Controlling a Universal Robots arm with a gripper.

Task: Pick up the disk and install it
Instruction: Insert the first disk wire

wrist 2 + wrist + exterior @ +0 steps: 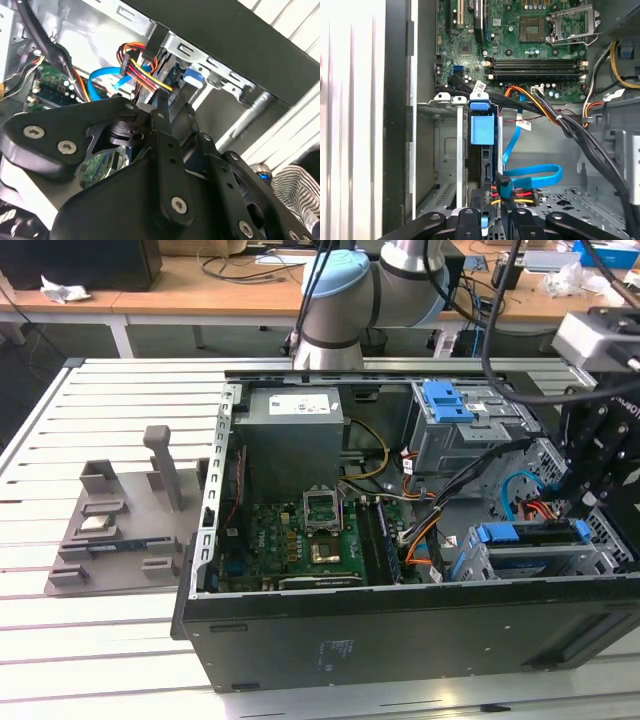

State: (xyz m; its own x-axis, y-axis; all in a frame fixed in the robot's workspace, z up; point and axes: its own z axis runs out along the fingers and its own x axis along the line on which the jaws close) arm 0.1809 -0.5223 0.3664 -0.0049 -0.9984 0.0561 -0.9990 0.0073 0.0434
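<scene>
Disk (482,131) stands slotted into the cage (445,150), on the exterior view's right, claw (493,216) part open just above its end; full seating looks finished.

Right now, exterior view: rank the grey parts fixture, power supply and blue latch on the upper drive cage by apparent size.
1. grey parts fixture
2. power supply
3. blue latch, clearly the smallest
</scene>
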